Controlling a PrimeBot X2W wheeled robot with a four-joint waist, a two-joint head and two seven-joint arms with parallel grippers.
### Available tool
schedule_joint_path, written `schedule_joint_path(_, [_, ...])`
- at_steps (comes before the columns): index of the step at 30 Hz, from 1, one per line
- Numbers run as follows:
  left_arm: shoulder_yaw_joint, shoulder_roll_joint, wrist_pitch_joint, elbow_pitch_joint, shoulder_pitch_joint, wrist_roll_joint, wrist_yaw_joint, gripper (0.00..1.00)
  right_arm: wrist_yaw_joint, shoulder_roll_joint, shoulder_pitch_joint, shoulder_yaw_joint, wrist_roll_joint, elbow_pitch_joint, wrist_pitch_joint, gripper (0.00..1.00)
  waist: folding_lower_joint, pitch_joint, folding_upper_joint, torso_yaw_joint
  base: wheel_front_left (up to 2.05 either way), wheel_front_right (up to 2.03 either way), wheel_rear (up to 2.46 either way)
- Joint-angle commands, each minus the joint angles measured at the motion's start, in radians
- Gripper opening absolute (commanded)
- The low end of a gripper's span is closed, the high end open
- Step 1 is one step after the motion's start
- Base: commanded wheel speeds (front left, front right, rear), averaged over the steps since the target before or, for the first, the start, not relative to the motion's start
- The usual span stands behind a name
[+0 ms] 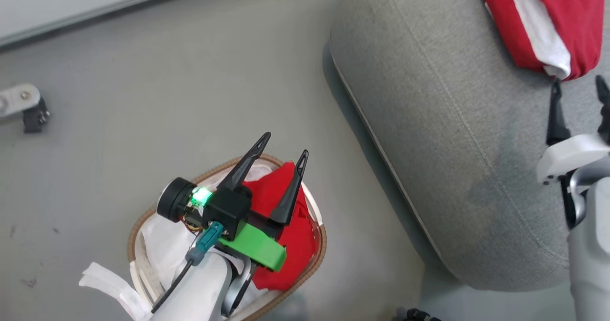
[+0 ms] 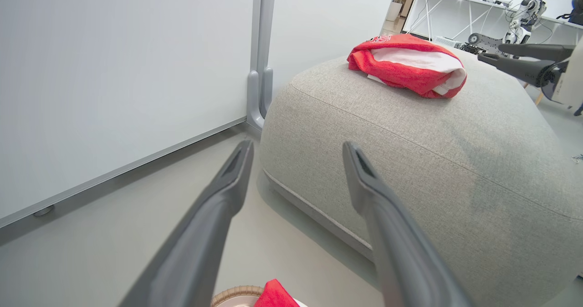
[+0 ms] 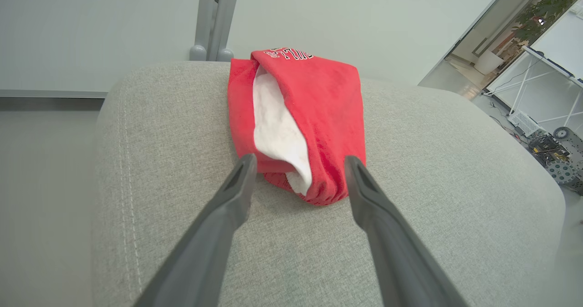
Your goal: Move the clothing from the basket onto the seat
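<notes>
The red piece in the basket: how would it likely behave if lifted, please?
Probably floppy: the red piece lies crumpled in folds, so it should drape from a pinch. Likely light, being seemingly thin cloth. It might drag the liner along.

In the head view, bare floor [image 1: 190, 73] lies open across the upper left, apart from a small metal fitting [image 1: 21, 104] at the far left edge. The seat [image 1: 429, 135] blocks the right side. Its top is free below the jersey [image 1: 538, 21] at upper right. At bottom centre the left gripper [image 1: 286, 145] hangs over the basket [image 1: 320, 249], covering part of its mouth.
</notes>
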Motion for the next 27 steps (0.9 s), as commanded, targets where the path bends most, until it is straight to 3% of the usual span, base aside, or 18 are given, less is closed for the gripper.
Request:
schedule_joint_path(1, [0.010, -0.004, 0.000, 0.005, 0.022, -0.003, -0.003, 1.00, -0.001, 0.004, 0.033, 0.016, 0.025, -0.010, -0.002, 1.00, 0.0001, -0.083, 0.0000, 0.014, 0.00, 0.00, 0.00])
schedule_joint_path(14, [0.161, -0.049, 0.001, 0.042, 0.108, 0.010, -0.003, 1.00, -0.001, 0.056, 0.161, 0.220, 0.170, -0.138, -0.002, 1.00, 0.0001, -0.208, 0.0000, 0.119, 0.00, 0.00, 0.00])
schedule_joint_path(27, [0.344, -0.063, 0.001, 0.107, 0.185, 0.026, 0.007, 1.00, -0.001, 0.089, 0.258, 0.297, 0.217, -0.211, -0.002, 1.00, 0.0001, -0.269, 0.0000, 0.233, 0.00, 0.00, 0.00])
